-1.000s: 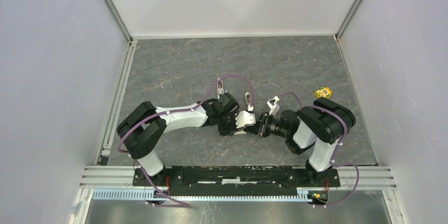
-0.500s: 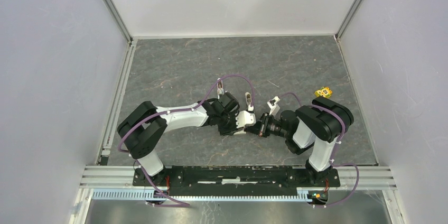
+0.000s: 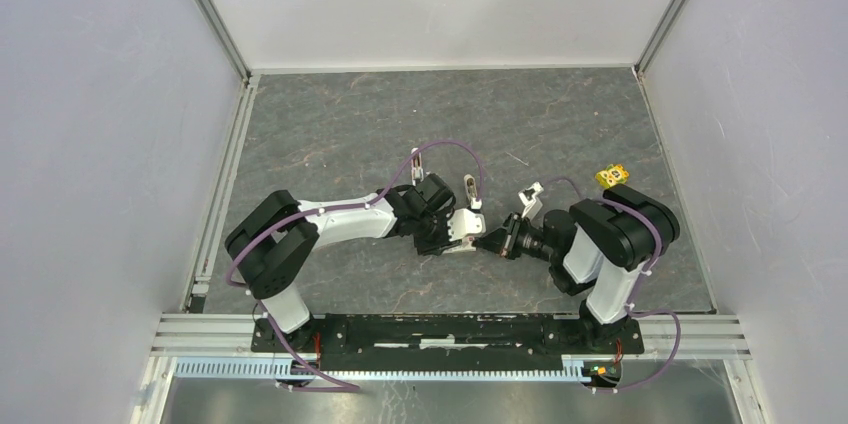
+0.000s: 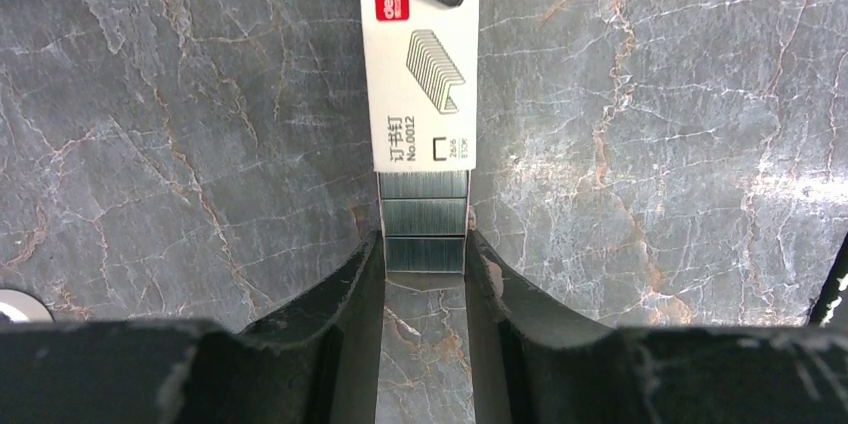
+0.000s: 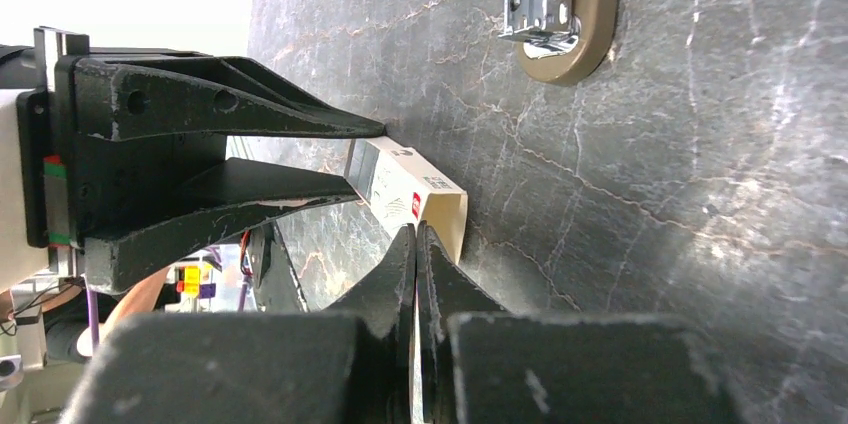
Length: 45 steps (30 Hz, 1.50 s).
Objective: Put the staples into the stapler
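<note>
While the left gripper (image 4: 423, 244) pinches the staples (image 4: 424, 214), the right gripper (image 5: 415, 239) clamps the box (image 4: 420, 84) end just ahead. Unsleeving is judged in hand. The next move needs a straight pull apart.

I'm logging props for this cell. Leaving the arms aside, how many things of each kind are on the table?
Stapler: 2
Staple box, with staples showing at its end: 1
Yellow cube: 1
Total: 4
</note>
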Motion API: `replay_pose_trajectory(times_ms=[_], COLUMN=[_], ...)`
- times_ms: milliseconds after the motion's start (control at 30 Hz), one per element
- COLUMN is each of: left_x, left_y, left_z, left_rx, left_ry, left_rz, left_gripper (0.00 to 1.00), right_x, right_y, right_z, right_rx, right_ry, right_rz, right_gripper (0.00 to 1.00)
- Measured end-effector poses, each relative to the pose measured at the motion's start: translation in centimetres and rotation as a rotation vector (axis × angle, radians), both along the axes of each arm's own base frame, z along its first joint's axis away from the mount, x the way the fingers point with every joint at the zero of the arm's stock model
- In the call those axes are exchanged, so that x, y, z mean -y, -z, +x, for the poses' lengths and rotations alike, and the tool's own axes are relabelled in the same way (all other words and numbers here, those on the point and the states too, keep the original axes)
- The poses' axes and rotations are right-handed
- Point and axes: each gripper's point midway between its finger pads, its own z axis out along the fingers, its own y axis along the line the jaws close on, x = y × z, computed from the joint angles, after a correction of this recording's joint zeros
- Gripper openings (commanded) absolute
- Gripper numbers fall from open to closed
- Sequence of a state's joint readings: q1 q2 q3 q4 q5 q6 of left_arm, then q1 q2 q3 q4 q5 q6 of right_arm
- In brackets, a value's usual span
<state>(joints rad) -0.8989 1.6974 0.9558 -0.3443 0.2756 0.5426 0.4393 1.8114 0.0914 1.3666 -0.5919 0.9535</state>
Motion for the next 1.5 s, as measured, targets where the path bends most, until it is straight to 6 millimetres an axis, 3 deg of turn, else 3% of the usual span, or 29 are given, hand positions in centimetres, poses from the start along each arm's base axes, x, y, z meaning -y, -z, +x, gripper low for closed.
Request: replay_pose_trajectory(times_ms=[300, 600, 667, 700, 1000, 1133, 1300, 1400, 1500], left_x=[-0.2, -0.2, -0.2, -0.2, 0.6, -0.3, -4.4, -7.5, -10.3], left_y=[0.0, -0.1, -0.4, -0.7, -7.1, -10.3, -15.6, -18.0, -19.5], left_z=[0.1, 0.0, -0.2, -0.3, 0.7, 2.0, 5.3, 6.7, 6.5], left_rx=[0.005, -0.002, -0.011, -0.010, 0.092, 0.162, 0.257, 0.300, 0.334], left_ry=[-0.005, -0.014, -0.032, -0.039, -0.119, -0.202, -0.496, -0.675, -0.788], left_rz=[0.008, 0.006, -0.005, -0.014, -0.181, -0.264, -0.378, -0.421, -0.466], left_gripper=[0.32, 0.48, 0.99, 1.00, 1.00, 1.00, 1.00, 1.00, 1.00], right_x=[2.3, 4.2, 4.5, 4.6, 6.0, 6.9, 7.1, 5.8, 3.7], right_y=[0.0, 0.6, 0.6, 0.5, -0.2, -0.8, -2.7, -4.1, -5.6], right_z=[0.5, 1.0, 1.2, 1.3, 2.8, 3.4, 4.3, 4.4, 4.3], right_rx=[0.011, 0.023, 0.033, 0.039, 0.077, 0.086, 0.130, 0.169, 0.211], right_ry=[0.033, 0.047, 0.044, 0.042, 0.079, 0.117, 0.158, 0.150, 0.128], right_rz=[-0.017, -0.093, -0.117, -0.128, -0.260, -0.323, -0.394, -0.434, -0.464], right_gripper=[0.01, 0.22, 0.25, 0.27, 0.41, 0.42, 0.44, 0.45, 0.45])
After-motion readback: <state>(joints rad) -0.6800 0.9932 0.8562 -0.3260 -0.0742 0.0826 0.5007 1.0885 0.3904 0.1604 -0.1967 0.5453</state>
